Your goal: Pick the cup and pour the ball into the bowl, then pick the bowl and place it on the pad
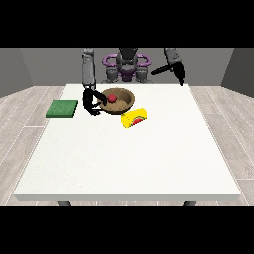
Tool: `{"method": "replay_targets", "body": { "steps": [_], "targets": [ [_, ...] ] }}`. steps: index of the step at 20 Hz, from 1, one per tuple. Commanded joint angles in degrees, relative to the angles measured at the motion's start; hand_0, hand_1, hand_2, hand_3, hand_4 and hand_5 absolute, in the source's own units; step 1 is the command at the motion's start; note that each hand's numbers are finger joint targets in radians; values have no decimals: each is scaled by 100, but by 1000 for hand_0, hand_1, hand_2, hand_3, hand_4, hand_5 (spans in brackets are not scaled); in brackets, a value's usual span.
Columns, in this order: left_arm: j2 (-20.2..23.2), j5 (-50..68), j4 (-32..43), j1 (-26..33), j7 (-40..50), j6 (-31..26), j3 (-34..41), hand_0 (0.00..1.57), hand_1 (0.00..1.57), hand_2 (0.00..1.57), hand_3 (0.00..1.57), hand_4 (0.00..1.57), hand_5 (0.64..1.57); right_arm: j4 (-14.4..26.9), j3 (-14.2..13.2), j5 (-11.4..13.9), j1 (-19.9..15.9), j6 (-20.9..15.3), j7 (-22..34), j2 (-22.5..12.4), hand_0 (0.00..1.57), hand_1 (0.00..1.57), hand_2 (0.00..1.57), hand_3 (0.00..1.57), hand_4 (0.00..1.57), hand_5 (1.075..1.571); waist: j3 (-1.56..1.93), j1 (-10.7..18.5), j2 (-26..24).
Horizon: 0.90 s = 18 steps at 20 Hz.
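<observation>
Reaching down to the near-left rim of the round brown wooden bowl (118, 101), the black hand at the view's left (91, 103) has its fingers curled at that rim, with one dark finger lying over the edge towards the inside, so it appears to have hold of the bowl. The bowl stands on the large white tabletop (129, 158), in its far half and a little left of centre. Inside the bowl lies the small red ball (112, 98), close to the side where the hand grips. Just beside the bowl, at its near-right, the yellow cup (134, 118) lies tipped on its side on the tabletop, its outer side showing a red picture. The flat green square pad (62, 108) lies near the tabletop's left edge, apart from the bowl, with the gripping hand between them. The black hand at the view's right (177, 70) is raised above the far right part of the tabletop, well apart from everything, its fingers looking straight and holding nothing
</observation>
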Motion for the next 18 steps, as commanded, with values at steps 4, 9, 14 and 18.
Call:
{"method": "replay_targets", "body": {
  "steps": [4, 9, 14, 18],
  "targets": [
    [305, 273, 316, 334, -354, -143, 407, 0, 0, 0, 0, 0, 1571, -204, 87, -66, -168, 421, 1050, -342, 1571, 1571, 1571, 1571, 1046, 1553, 36, -323, -281],
    [310, 224, 342, 407, -345, -103, 372, 0, 0, 0, 0, 0, 1569, -390, -128, -253, -420, 590, 1659, -926, 1571, 1571, 1571, 1571, 1061, 1559, 37, -368, -378],
    [100, 50, 393, 387, -609, 260, 282, 0, 0, 0, 0, 0, 1569, -486, -517, -621, -477, 1096, 1681, -1497, 1571, 1571, 1571, 1571, 1062, 1560, 38, -553, 55],
    [315, 196, 266, 448, -449, 27, 385, 0, 0, 0, 0, 0, 1565, -365, -574, -714, 274, 1764, 1200, -1652, 1571, 1571, 1571, 1571, 1074, 1563, 39, -612, 44]
  ]
}}
